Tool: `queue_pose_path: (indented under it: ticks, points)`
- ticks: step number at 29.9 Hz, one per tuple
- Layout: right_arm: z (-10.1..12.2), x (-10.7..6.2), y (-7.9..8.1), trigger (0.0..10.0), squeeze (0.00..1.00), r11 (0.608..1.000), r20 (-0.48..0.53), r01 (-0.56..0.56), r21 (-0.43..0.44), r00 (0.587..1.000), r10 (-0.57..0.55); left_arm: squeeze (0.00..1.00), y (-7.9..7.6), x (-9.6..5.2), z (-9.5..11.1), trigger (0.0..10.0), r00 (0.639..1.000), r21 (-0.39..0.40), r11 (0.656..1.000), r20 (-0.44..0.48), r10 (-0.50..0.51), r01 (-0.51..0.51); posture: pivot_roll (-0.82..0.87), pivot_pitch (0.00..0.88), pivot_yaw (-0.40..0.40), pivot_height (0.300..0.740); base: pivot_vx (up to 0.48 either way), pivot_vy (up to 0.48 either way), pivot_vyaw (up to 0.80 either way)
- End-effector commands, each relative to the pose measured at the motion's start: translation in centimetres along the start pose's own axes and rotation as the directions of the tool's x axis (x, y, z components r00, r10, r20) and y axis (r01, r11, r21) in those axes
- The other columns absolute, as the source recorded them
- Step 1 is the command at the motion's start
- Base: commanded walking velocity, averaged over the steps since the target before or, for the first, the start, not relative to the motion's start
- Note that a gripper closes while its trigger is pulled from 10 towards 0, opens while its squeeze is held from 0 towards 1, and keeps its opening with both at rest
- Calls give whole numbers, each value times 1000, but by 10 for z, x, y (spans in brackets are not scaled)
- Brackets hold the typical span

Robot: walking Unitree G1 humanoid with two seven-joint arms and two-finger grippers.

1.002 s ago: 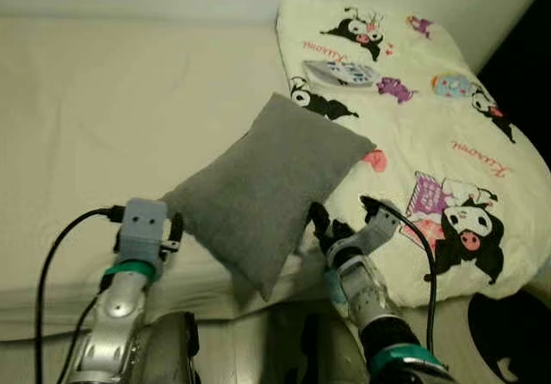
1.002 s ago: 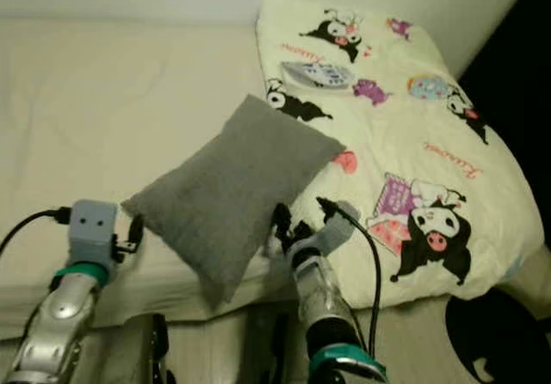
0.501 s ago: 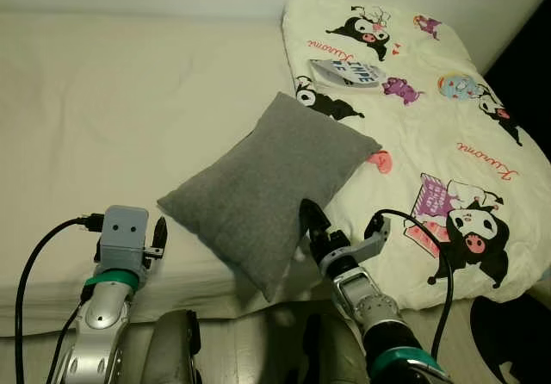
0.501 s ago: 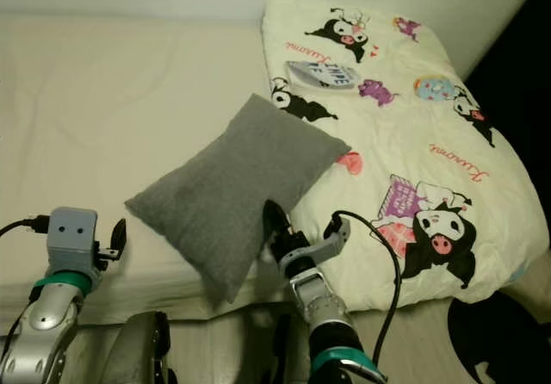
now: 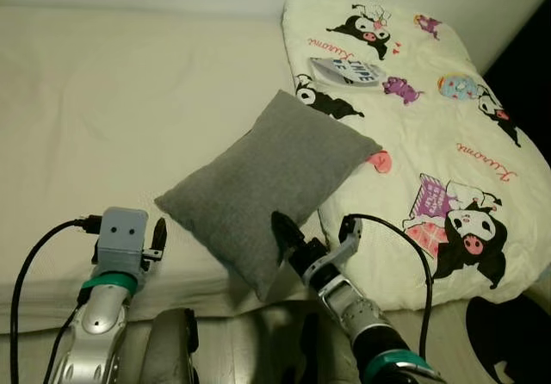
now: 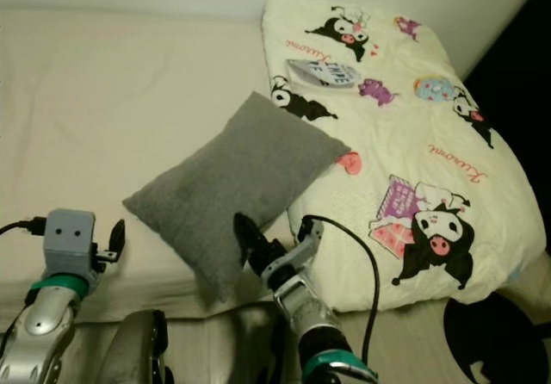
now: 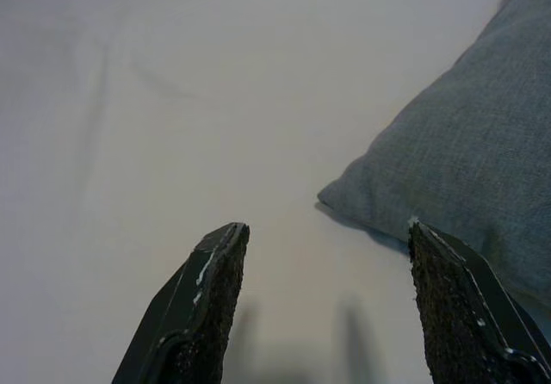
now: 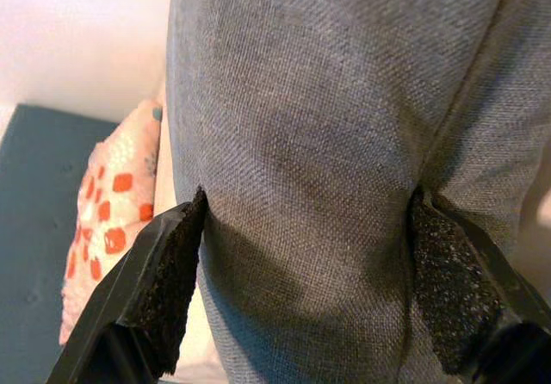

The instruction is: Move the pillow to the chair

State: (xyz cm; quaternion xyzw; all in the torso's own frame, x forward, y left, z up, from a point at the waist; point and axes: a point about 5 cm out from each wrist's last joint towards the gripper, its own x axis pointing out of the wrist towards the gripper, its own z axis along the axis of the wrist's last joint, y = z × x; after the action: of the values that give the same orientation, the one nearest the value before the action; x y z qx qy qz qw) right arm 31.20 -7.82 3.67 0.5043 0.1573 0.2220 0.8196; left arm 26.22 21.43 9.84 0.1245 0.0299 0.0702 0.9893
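Observation:
A grey pillow [image 5: 267, 186] lies tilted on the cream bed [image 5: 103, 117], its right corner resting on the cartoon-print blanket [image 5: 430, 143]. My right gripper [image 5: 282, 233] stands open at the pillow's near edge; in the right wrist view the grey pillow [image 8: 327, 143] sits between the two fingers [image 8: 159, 285], and its fabric meets both pads. My left gripper [image 5: 157, 236] hangs open above the sheet, just left of the pillow's left corner [image 7: 362, 199], with nothing between its fingers [image 7: 202, 302].
The blanket covers the bed's right side, with a small printed packet [image 5: 344, 70] lying on it. A dark floor shows at the far right [image 5: 508, 324]. The bed's front edge runs just below both grippers.
My right gripper has slid leftward along the pillow's near edge, from beside its right side to around its lower corner. The left gripper has moved slightly. The camera shifted a little.

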Motion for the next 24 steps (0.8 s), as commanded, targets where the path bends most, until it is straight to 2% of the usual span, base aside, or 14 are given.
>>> queue_pose_path:
  ticks: [1, 6, 10, 12, 17, 18, 24]
  points:
    - [-24, 6, 6, 10000, 1000, 1000, -78, 2, 16, 997, -1, 0, 2, -5, -5, 10000, 1000, -1, 1000, -28, -3, 3, 253, 139, -95, 595, 0, 0, 0]
    - [-37, 13, 15, 10000, 1000, 1000, -127, -5, -15, 992, 3, 0, 5, -9, -5, 10000, 999, 9, 1000, -34, 3, -3, 263, 152, -93, 595, 0, 0, 0]
    - [-47, 19, 25, 10000, 1000, 999, -158, -50, -10, 986, 47, 0, 5, -10, -5, 10000, 999, 11, 1000, -38, -2, 2, 266, 160, -89, 595, 0, 0, 0]
    - [-55, 24, 35, 10000, 1000, 994, -200, -108, -13, 974, 103, 0, 3, -10, -5, 10000, 999, 16, 1000, -38, -11, 12, 266, 160, -89, 595, 0, 0, 0]
    - [-59, 28, 41, 10000, 1000, 991, -225, -126, -38, 968, 114, 0, 1, -10, -3, 10000, 999, 16, 1000, -38, -18, 18, 262, 162, -90, 595, 0, 0, 0]
    - [-57, 32, 42, 10000, 0, 995, -192, -79, -64, 979, 65, 0, -1, -9, -3, 10000, 999, 12, 1000, -38, -21, 22, 262, 162, -90, 595, 0, 0, 0]
    - [-46, 36, 41, 10000, 0, 996, -95, 15, -85, 995, -23, 0, -3, -10, -2, 10000, 999, 8, 1000, -40, -26, 26, 262, 162, -90, 595, 0, 0, 0]
